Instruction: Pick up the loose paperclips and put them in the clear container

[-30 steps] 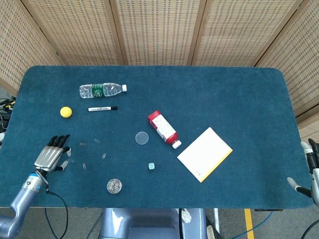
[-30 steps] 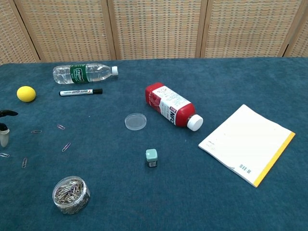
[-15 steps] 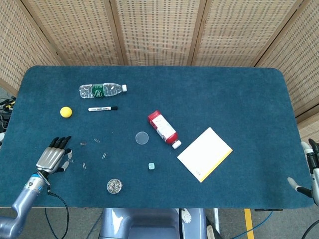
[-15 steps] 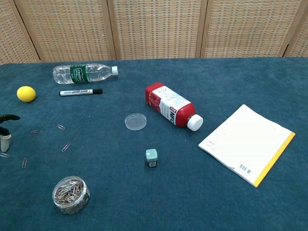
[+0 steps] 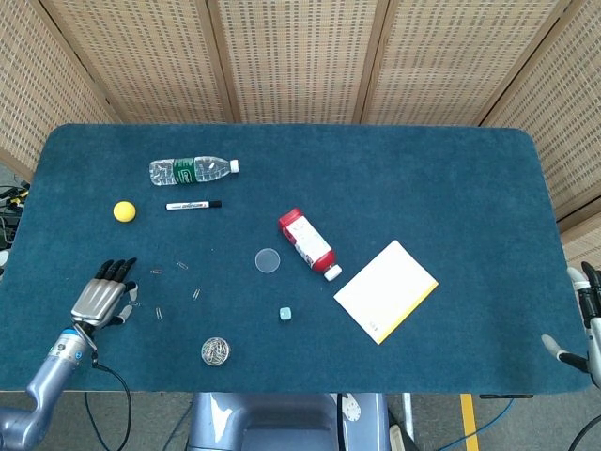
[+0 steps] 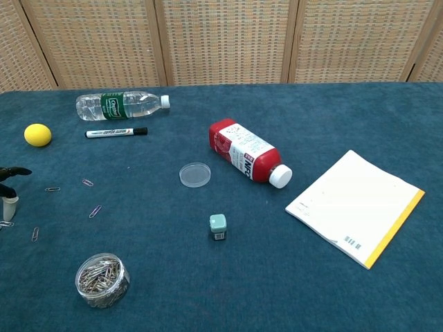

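Note:
Several loose paperclips lie on the blue cloth at the left: one [image 6: 52, 189], another [image 6: 87, 182], a third [image 6: 95, 211], and more nearer the front [image 6: 34, 234]. The clear container [image 6: 102, 279] [image 5: 216, 351] stands near the front edge, full of clips, and its round lid [image 6: 194, 174] lies apart to the right. My left hand [image 5: 103, 296] hovers low over the leftmost clips with its fingers stretched out and apart, holding nothing; only its fingertips [image 6: 10, 205] show in the chest view, beside a clip [image 6: 5, 223]. My right hand [image 5: 584, 315] hangs open off the table's right edge.
A yellow ball [image 5: 124, 211], a black marker [image 5: 192, 205] and a lying water bottle [image 5: 191, 170] are at the back left. A red bottle [image 5: 307, 243] lies mid-table, with a small green cube [image 5: 285, 314] in front of it and a notepad [image 5: 385, 290] to the right.
My left hand has crept a little to the right and toward the front edge, closer over the leftmost clips. The right hand and all objects stay put.

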Controlling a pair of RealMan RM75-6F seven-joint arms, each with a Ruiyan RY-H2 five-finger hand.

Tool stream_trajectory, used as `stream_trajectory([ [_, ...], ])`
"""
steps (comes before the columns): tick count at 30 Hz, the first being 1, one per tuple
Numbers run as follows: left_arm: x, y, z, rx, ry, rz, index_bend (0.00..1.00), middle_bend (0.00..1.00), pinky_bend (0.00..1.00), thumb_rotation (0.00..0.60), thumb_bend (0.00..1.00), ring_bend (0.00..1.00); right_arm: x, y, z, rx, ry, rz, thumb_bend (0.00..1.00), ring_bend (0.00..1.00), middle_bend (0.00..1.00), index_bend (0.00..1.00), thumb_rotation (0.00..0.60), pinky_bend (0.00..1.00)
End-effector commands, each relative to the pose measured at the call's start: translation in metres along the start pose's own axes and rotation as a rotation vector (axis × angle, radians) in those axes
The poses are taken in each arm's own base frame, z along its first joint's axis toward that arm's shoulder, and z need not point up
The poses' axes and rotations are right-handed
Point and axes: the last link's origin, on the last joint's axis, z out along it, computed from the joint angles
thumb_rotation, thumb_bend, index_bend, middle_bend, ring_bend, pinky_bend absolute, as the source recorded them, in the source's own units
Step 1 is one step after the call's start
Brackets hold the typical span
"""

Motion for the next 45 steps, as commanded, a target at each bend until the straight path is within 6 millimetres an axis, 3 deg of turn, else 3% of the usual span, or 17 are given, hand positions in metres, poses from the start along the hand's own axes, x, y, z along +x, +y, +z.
stream_trajectory([
  [1,-0.001,0.0,0.0,-0.001,-0.001,0.002,0.58,0.0,0.0,0.6,0.42,0.0,0.0,0.0,0.0,0.0,0.0,-0.001,0.0,0.0,0.0,0.0,0.6,0.0],
  [16,-0.002,0.003,0.002,-0.002,0.008,0.0,0.66,0.0,0.0,0.6,0.42,0.0,0.0,0.0,0.0,0.002,0.001,0.003,0.0,0.0,0.0,0.0,0.6,0.0],
  [29,0.039,0.004,-0.017,-0.044,0.148,-0.103,0.67,0.0,0.0,0.6,0.43,0.0,0.002,0.001,0.0,0.001,0.005,0.013,0.0,0.0,0.0,0.0,0.6,0.0],
  [35,0.057,0.028,-0.032,-0.154,0.196,-0.079,0.67,0.0,0.0,0.6,0.43,0.0,0.002,0.001,-0.001,0.002,0.007,0.012,0.0,0.0,0.0,0.0,0.6,0.0],
  [45,0.06,0.097,-0.049,-0.433,0.169,0.087,0.67,0.0,0.0,0.6,0.44,0.0,0.001,0.002,0.001,-0.011,0.007,0.005,0.0,0.0,0.0,0.0,0.6,0.0],
])
